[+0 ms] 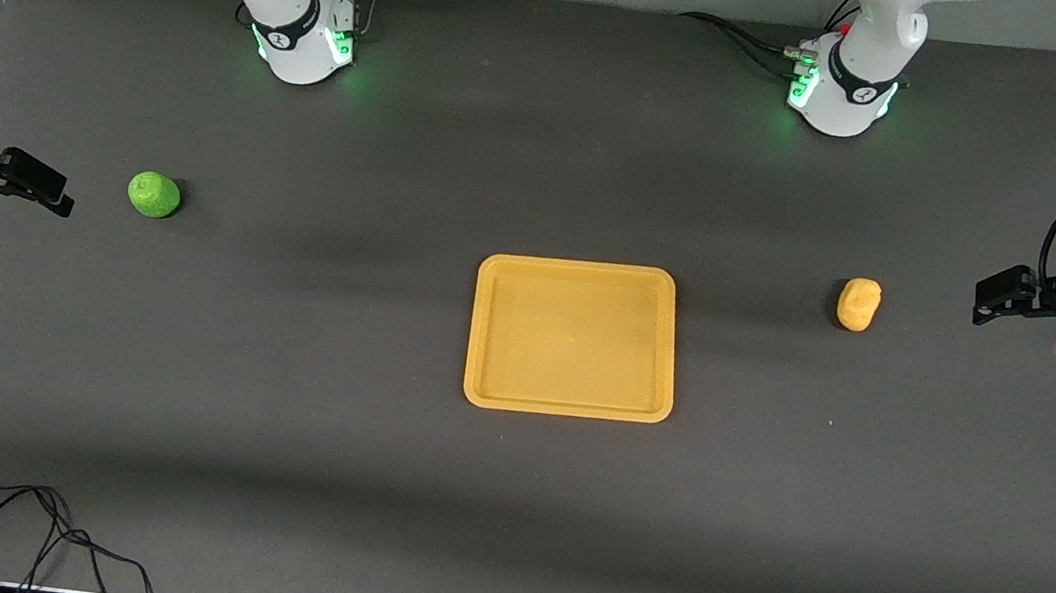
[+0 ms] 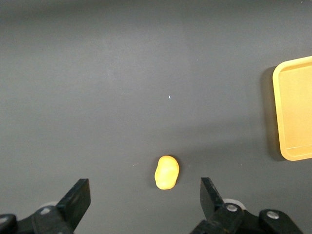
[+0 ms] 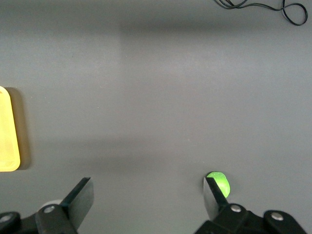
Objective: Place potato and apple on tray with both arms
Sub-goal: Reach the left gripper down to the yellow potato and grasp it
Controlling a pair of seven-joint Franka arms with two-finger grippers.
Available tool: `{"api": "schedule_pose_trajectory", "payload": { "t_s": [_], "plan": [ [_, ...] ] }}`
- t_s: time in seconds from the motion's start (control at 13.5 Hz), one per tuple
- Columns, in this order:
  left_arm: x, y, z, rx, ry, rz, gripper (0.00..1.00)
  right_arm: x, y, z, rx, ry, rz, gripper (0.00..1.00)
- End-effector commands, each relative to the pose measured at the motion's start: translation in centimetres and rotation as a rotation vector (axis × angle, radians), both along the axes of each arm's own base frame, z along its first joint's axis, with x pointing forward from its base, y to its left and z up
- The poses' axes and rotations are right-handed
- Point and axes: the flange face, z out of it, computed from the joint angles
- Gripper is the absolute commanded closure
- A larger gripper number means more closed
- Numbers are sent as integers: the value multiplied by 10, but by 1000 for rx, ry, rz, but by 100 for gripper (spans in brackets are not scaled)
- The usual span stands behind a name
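The green apple (image 1: 154, 194) lies on the dark table toward the right arm's end. The yellow-orange potato (image 1: 859, 304) lies toward the left arm's end. The tray (image 1: 573, 337) sits between them, with nothing on it. My right gripper (image 1: 60, 191) is open and empty over the table's end beside the apple. In the right wrist view the apple (image 3: 221, 181) shows partly hidden by one finger, and the gripper (image 3: 147, 192) is open. My left gripper (image 1: 984, 297) is open and empty over the table's end beside the potato. In the left wrist view the potato (image 2: 166, 172) lies between the spread fingers of the gripper (image 2: 145, 192).
The two arm bases (image 1: 303, 32) (image 1: 841, 88) stand along the table's edge farthest from the front camera. A loose black cable (image 1: 6, 525) lies near the front edge at the right arm's end. The tray's edge shows in the left wrist view (image 2: 295, 114) and the right wrist view (image 3: 7, 131).
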Motion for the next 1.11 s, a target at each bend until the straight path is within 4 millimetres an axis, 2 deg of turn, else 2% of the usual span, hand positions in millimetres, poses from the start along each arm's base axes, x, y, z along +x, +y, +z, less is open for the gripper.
{"api": "schedule_pose_trajectory", "payload": {
  "t_s": [0.0,0.15,0.3,0.44,0.59,0.74,1.03],
  "plan": [
    [-8,3,8,2,11,-14,0,-1,0,5,11,4,-12,0],
    [-2,1,10,-14,15,28,0,3,-1,7,4,-2,-12,0],
    [-7,0,0,-9,65,50,0,4,-1,8,4,-4,-15,0],
    [-14,1,-16,-1,68,62,0,4,0,8,4,-4,-10,0],
    [-36,-1,-47,14,47,126,0,4,2,7,4,-2,-9,0],
    [-69,0,-101,22,46,129,0,4,5,5,1,1,2,0],
    [-107,-1,-214,8,77,121,0,1,4,4,1,10,8,0]
  ]
}}
